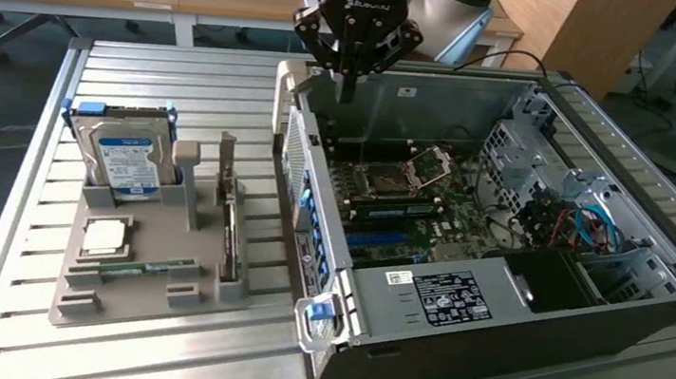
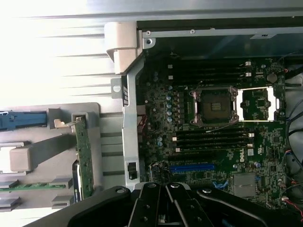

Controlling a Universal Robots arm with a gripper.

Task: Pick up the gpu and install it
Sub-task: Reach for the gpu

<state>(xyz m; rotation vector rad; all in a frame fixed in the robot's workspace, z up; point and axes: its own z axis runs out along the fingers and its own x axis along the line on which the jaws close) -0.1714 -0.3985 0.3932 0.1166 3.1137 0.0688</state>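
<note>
"Grey holder at the exterior view's left, on the slatted metal table. What's in it?"

"Farthest left, a hard drive standing on edge, blue-and-white label facing out. Nearer the camera are a square chip, flat, and a green memory stick, on its long edge."

"And the gpu?"

"On the holder's right side, upright on its long edge in a slot, its metal bracket at the far end. The wrist view shows it edge-on, just beside the case wall."

"Is the gripper on it?"

"No. It hangs well above, over the left side of the case, to the right of the gpu and apart from it. Its fingers are pressed together on nothing; the wrist view shows the gripper dark and empty."

"The case itself?"

"Lying open on its side to the right, motherboard exposed, with the CPU socket uncovered and a blue slot nearer the camera."
</note>
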